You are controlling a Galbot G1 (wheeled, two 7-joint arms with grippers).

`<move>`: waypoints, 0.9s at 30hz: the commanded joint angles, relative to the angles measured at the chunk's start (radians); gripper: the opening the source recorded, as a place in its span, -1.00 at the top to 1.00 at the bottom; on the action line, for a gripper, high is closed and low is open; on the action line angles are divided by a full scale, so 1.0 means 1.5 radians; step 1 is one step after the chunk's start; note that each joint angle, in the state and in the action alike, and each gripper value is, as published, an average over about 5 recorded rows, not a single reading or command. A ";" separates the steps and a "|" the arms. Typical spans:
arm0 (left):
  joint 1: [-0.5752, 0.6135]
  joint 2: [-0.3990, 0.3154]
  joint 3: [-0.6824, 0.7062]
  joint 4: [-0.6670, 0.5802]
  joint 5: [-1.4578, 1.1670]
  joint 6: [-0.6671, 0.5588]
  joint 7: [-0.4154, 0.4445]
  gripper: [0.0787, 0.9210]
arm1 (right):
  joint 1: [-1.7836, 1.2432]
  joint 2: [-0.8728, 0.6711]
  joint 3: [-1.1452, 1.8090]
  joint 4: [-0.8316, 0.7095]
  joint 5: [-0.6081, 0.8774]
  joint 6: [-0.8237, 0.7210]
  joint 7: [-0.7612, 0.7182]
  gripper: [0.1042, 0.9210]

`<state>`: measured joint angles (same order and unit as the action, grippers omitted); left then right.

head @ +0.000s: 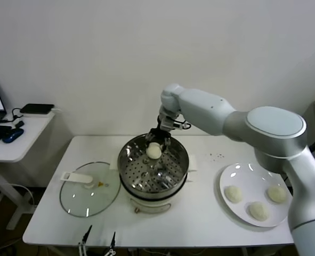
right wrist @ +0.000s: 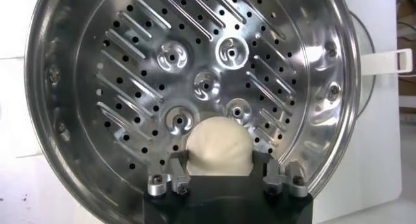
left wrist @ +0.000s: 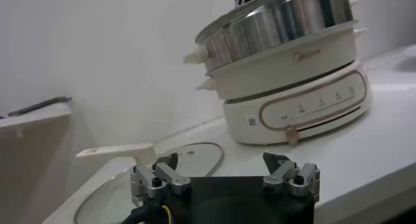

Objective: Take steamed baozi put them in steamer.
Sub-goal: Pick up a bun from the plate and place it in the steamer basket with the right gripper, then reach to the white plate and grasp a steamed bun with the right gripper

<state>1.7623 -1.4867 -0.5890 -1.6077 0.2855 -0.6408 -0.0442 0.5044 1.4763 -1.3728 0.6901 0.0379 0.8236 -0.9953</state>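
At the centre of the head view, the right pincer [head: 158, 140] hangs over the far rim of the steamer [head: 129, 169], its fingers spread apart with a gap on either side of one baozi [head: 154, 151]. That bun sits on the perforated floor between the fingertips, gripped by neither. Three more baozi [head: 233, 193] lie on the plate [head: 227, 176] at lower right. Along the bottom edge, the left pincer [left wrist: 224, 180] waits open, empty, low beside the counter [head: 200, 224].
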 commanded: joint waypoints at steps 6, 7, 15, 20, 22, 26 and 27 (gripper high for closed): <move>0.006 -0.002 0.000 -0.002 0.016 -0.004 -0.001 -0.77 | 0.086 -0.055 -0.067 0.078 0.182 0.033 0.006 -0.75; 0.007 -0.002 0.000 -0.002 0.016 -0.005 -0.001 -0.77 | 0.101 -0.066 -0.075 0.088 0.196 0.033 0.005 -0.76; 0.015 -0.004 -0.002 -0.006 0.022 -0.007 -0.001 -0.77 | 0.234 -0.190 -0.274 0.186 0.302 -0.096 0.040 -0.76; 0.017 -0.007 -0.001 -0.004 0.023 -0.007 -0.001 -0.77 | 0.295 -0.253 -0.387 0.288 0.356 -0.288 0.128 -0.76; 0.016 -0.007 -0.001 -0.002 0.024 -0.006 -0.001 -0.77 | 0.320 -0.273 -0.418 0.336 0.390 -0.380 0.142 -0.76; 0.015 -0.007 -0.003 0.000 0.024 -0.007 -0.001 -0.77 | 0.357 -0.321 -0.447 0.437 0.417 -0.556 0.102 -0.76; 0.014 -0.007 -0.003 0.001 0.024 -0.007 -0.001 -0.77 | 0.363 -0.334 -0.454 0.462 0.421 -0.597 0.090 -0.76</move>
<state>1.7844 -1.4969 -0.5919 -1.6093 0.3193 -0.6505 -0.0462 0.8904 1.1458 -1.8422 1.0905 0.5173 0.7797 -0.8831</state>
